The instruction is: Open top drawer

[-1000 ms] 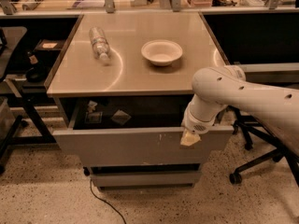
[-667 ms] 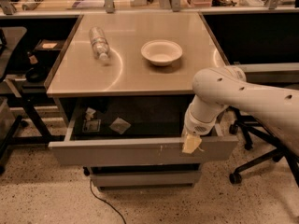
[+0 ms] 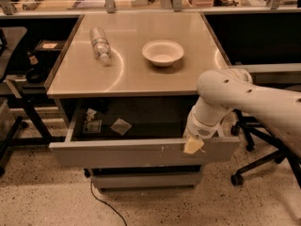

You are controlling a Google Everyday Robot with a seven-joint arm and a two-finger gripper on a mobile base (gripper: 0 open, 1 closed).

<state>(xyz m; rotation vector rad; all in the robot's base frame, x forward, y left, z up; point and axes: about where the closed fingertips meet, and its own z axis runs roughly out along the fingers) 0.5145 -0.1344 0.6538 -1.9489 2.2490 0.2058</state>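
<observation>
Pulled further out, top drawer (image 3: 136, 153), gripper (image 3: 193, 145) fingers clamped on its front edge

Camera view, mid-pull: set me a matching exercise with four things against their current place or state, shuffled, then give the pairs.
Things:
1. top drawer
2. plastic bottle
3. bowl
4. tool

Places or states:
A. lying on its side, on the left part of the tabletop
B. at the drawer front's upper edge, right of centre
C. pulled out, with paper scraps visible inside
D. upright on the tabletop, right of the bottle

Pairs: 1-C, 2-A, 3-D, 4-B
</observation>
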